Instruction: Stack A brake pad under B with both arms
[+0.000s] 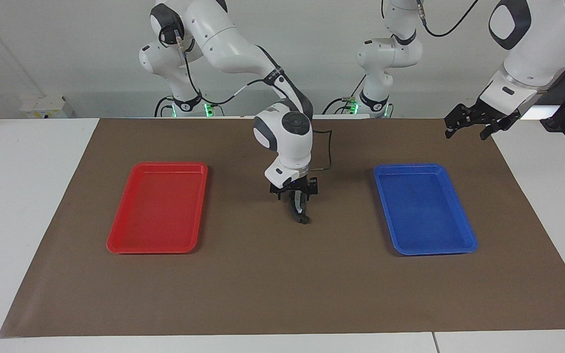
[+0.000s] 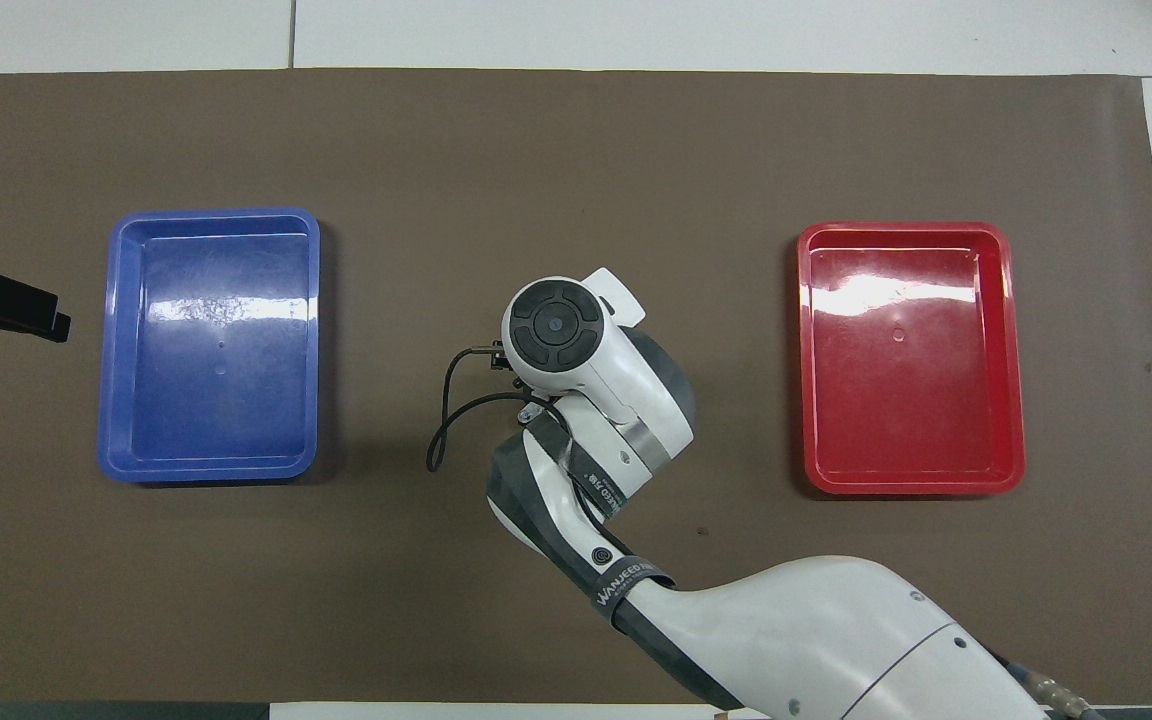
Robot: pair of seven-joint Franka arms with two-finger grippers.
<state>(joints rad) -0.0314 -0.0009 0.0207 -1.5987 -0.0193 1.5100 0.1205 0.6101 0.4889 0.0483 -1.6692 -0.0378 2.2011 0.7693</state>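
Note:
My right gripper (image 1: 295, 195) points straight down over the middle of the mat, between the two trays. Its fingers stand around B (image 1: 298, 210), the long dark crescent piece with a silver strip, whose lower end is at the mat. I cannot make out the small dark A brake pad as a separate thing; it may lie under B. In the overhead view the right arm's wrist hides both pieces and the gripper. My left gripper (image 1: 473, 126) hangs open and empty in the air over the mat's edge at the left arm's end, and shows in the overhead view (image 2: 11, 303).
A red tray (image 1: 159, 208) lies toward the right arm's end and a blue tray (image 1: 423, 208) toward the left arm's end; they show in the overhead view as the red tray (image 2: 909, 356) and the blue tray (image 2: 211, 342). A brown mat (image 1: 272, 284) covers the table.

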